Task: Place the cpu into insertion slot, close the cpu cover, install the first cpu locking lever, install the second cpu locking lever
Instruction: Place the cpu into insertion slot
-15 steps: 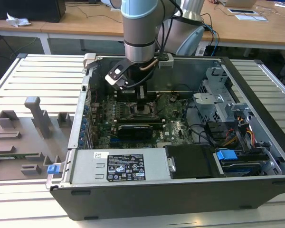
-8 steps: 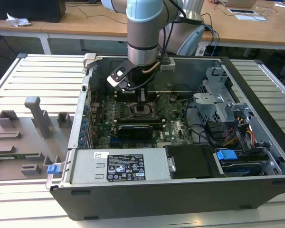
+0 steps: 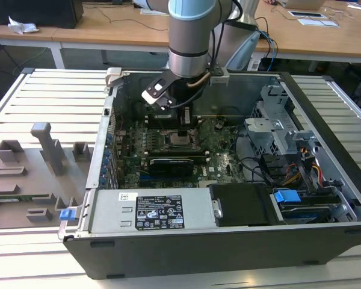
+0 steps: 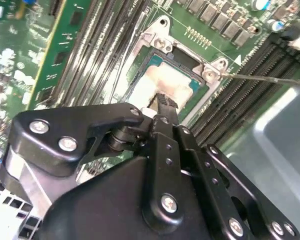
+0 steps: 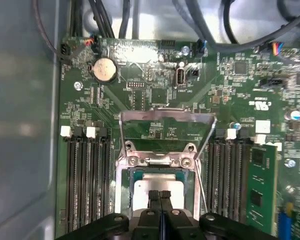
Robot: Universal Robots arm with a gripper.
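Gripper (image 5: pixel 160 194) fingers are pressed together, pinching nothing, with the tips right at the top of the cpu (image 5: pixel 144 189) (touching or just above, can't tell). The cpu is sitting in the insertion slot (image 5: pixel 140 173). The cpu cover (image 5: pixel 165 117) is flipped up, open. In the exterior view, grey plastic holders (image 3: pixel 48 150) lie on the tabletop (image 3: pixel 54 96) at 9 o'clock of the computer case (image 3: pixel 198 247).

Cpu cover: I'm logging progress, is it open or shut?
Open: in the first wrist view the cpu cover stands tilted back from the insertion slot, leaving the cpu uncovered.
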